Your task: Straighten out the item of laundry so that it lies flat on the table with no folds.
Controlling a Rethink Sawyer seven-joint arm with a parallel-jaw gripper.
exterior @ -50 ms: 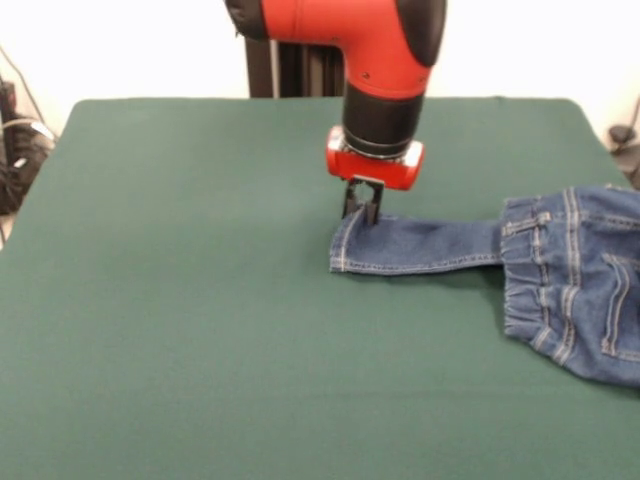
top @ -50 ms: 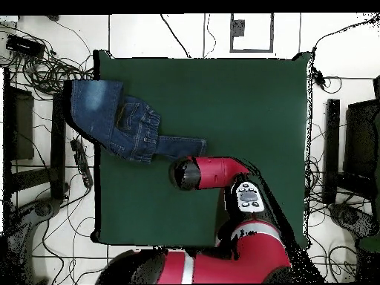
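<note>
The jeans (exterior @ -50 ms: 560,275) were seen at the right of the front view on the green table (exterior @ -50 ms: 180,300), with one leg stretched left toward the centre and the other end hanging past the right edge. The gripper (exterior @ -50 ms: 361,208) was lowered onto the leg's hem just above the frame's centre, its jaws pinched on the hem's upper corner. In the overhead view, the jeans (top @ -50 ms: 122,122) were seen at upper left.

Red and black arm (exterior @ -50 ms: 385,60), red wrist collar (exterior @ -50 ms: 374,163), dark fingers (exterior @ -50 ms: 362,203).
</note>
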